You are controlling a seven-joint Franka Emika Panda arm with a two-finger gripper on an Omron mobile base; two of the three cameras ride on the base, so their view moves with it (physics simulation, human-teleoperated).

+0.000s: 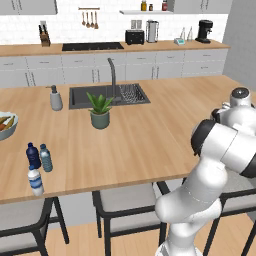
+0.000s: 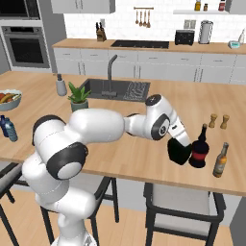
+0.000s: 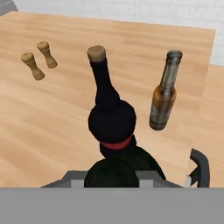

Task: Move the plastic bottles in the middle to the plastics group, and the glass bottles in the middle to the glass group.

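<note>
Between the jaws (image 2: 179,153) sits the squat black bottle (image 2: 178,152), clenched by them and standing on or just over the table (image 2: 144,158) near its front edge; whether it touches the wood cannot be told. Just beyond the jaws, touching or nearly touching the black bottle, stands the red-labelled bottle (image 2: 199,149) with its long thin neck. A brown bottle (image 2: 220,161) stands near it, farther out from the jaws, and two small wooden shakers (image 2: 218,120) stand deeper on the table. Well apart from the jaws, at the table's opposite end, the dark navy bottle (image 1: 33,155), the pale blue-grey bottle (image 1: 46,158) and the white-capped bottle (image 1: 35,181) cluster together.
</note>
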